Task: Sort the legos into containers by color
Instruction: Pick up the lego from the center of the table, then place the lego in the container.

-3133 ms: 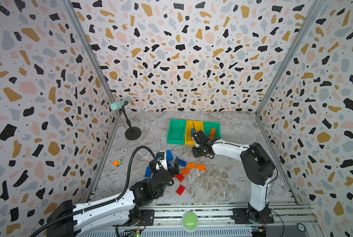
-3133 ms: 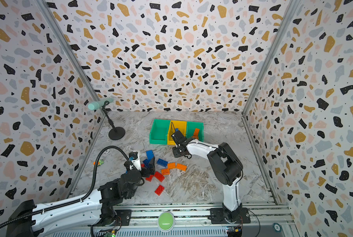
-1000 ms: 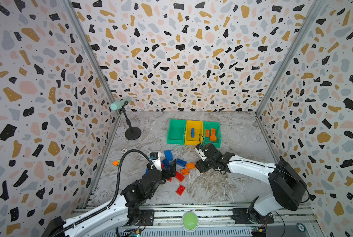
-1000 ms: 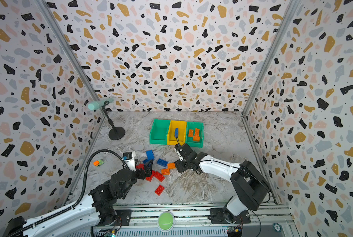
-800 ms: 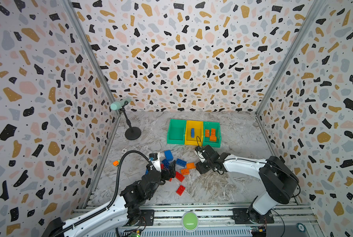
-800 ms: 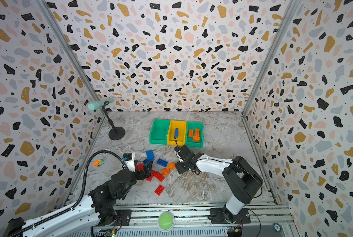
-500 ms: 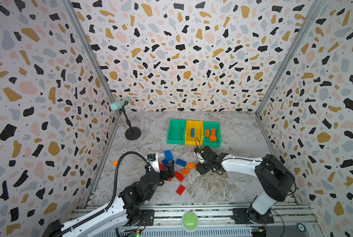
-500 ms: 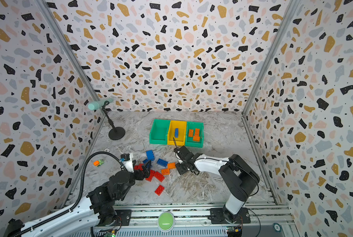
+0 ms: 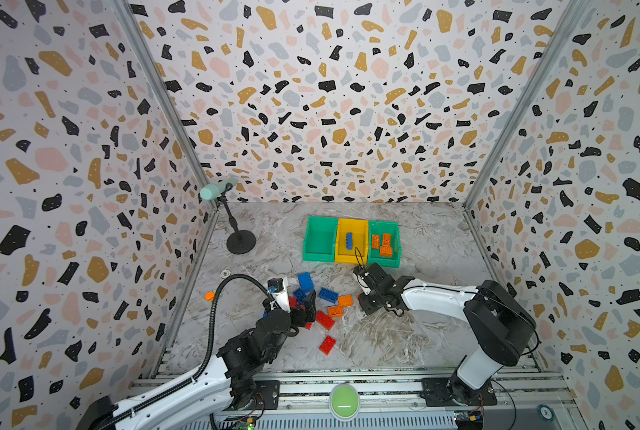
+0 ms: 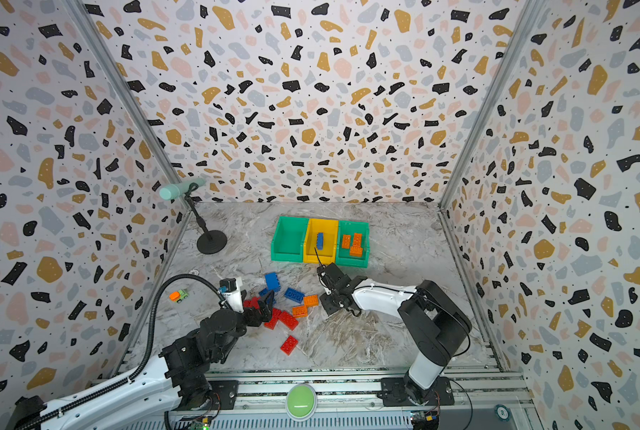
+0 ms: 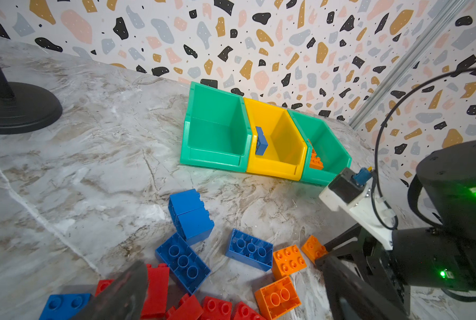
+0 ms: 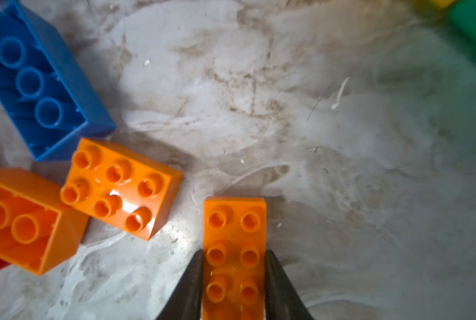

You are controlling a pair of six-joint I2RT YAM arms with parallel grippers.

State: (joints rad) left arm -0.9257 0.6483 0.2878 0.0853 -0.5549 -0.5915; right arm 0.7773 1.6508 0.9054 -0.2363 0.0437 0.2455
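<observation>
Early in the sort, judging from the containers: only a single blue brick (image 9: 349, 241) in the yellow bin (image 9: 361, 232), three orange bricks (image 9: 381, 242) in the right green bin (image 9: 385, 262), nothing in the left green bin (image 9: 320, 242). Left on the worktop (image 9: 404, 335), scattered loosely between the two arms: several red bricks (image 9: 325, 320), a few blue bricks (image 9: 328, 295), two loose orange bricks (image 9: 344, 300), plus one red brick (image 9: 327, 345) lying apart, nearer the front rail (image 9: 348, 376). Right end effector (image 12: 234, 253) clamped on a further orange brick (image 12: 234, 221), pads (image 12: 192, 279) flush against its long sides, just beside the loose orange ones; whether lifted yet, impossible to tell; presumably bound for the right green bin. Left end effector (image 9: 305, 311) spread wide and holding nothing, poised over the red and blue cluster. Most of the work ahead, then, with no red sorted at all. Worktop pale grey and marble-patterned, scuffed brownish towards the middle. Closed in on three sides by terrazzo-print walls (image 9: 329, 93); a black stand with a mint-green cylinder (image 9: 241, 241) near the far left corner, a small orange-and-green toy car (image 10: 179, 296) by the left wall, a green push button (image 9: 344, 400) below the front rail
</observation>
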